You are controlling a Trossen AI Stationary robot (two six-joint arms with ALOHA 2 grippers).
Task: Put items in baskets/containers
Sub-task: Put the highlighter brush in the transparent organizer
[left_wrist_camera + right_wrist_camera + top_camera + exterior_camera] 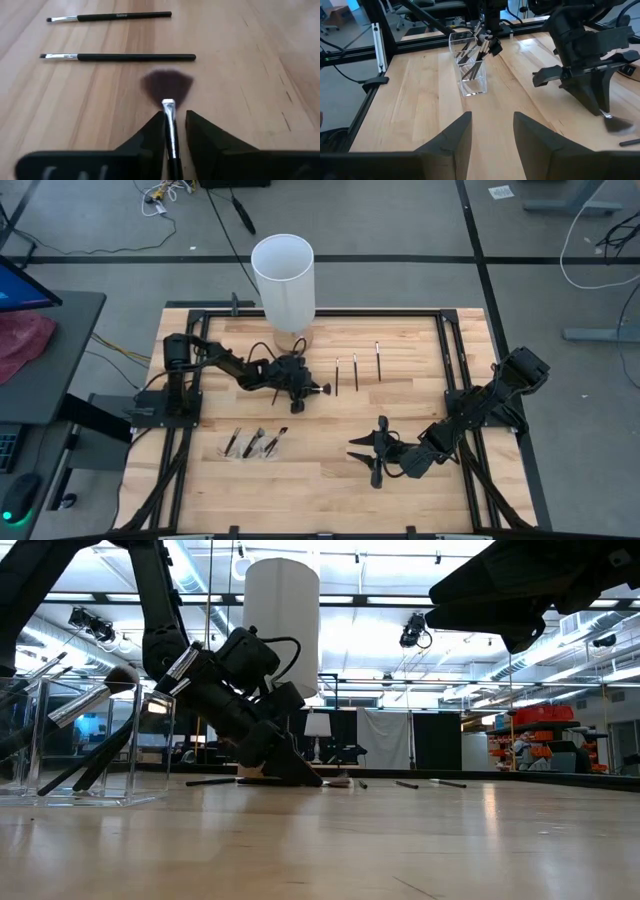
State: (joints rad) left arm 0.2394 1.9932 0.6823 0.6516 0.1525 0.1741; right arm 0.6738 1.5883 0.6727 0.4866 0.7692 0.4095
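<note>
The left gripper (300,385) is down on the wooden table (330,480) near its middle, just in front of the tall white cylinder (283,280), with its fingers (150,140) drawn in on either side of a fan-tipped makeup brush (168,107). The silvery ferrule sits between the two tips and the dark bristles splay out flat on the wood ahead of them; from where I stand I can't say whether the fingers truly pinch it or only flank it. Just beyond that brush lie three more thin brushes (356,367) side by side on the table, apart from one another, two of them plain in the left wrist view. The clear container (469,70) stands toward the table's front left corner, well apart from the left gripper, with several brushes already leaning inside it, handles down and tips up. The right gripper (372,452) waits over the front right part of the table, its fingers spread apart and holding nothing.
</note>
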